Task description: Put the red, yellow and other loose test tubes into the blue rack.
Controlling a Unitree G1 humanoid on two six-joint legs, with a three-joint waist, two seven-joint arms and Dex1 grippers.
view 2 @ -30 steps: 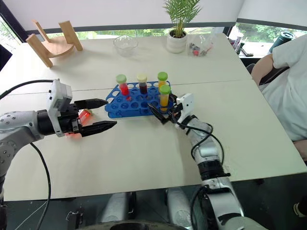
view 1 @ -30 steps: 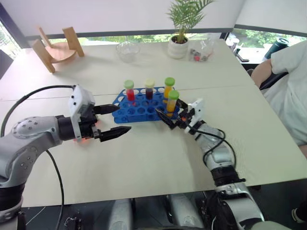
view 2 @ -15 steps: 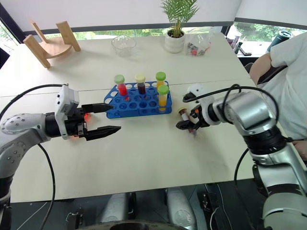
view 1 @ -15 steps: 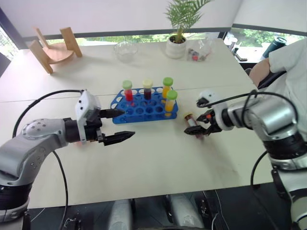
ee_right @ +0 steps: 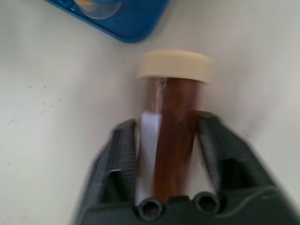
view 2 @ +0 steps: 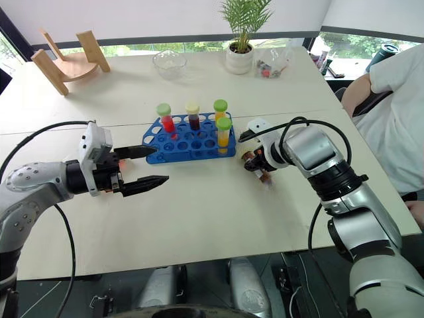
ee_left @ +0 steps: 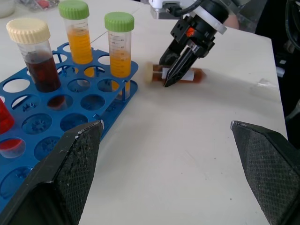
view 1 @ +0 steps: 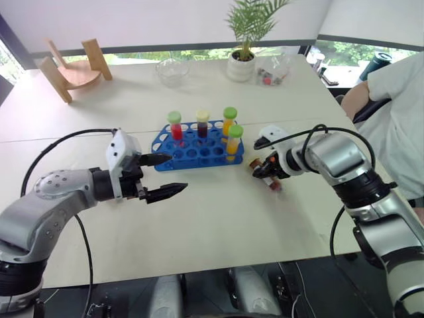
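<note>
Bright blue plastic catches the eye first in the head camera's view: the blue rack [view 1: 197,147] sits mid-table on the pale tabletop [view 1: 218,218], and four capped tubes stand upright in it: a red tube [view 1: 176,126] with a green cap, a dark tube [view 1: 203,123] with a cream cap, and two orange tubes [view 1: 230,121] [view 1: 233,140] with green caps. Just off the rack's right end, a brown tube [view 1: 264,175] with a cream cap lies on its side on the table, and the right gripper [view 1: 268,171] is down on it, fingers closing around the body. The left gripper [view 1: 161,176] hovers left of the rack, jaws wide apart, nothing between them. At the far edge there's a wooden stand [view 1: 71,66], a glass bowl [view 1: 171,69] and a potted plant [view 1: 244,40]; a person [view 1: 397,112] sits off to the right.

Over to the left wrist view: two black fingers [ee_left: 65,173] spread wide, the rack with its standing tubes between them and beyond, and across the table the right gripper closing on the brown tube lying flat.

Now the right wrist view: close in, the brown tube [ee_right: 174,126] lies between both black fingers [ee_right: 117,159], pads closing in on its sides, cream cap [ee_right: 174,65] pointing toward the rack's corner [ee_right: 126,18].
</note>
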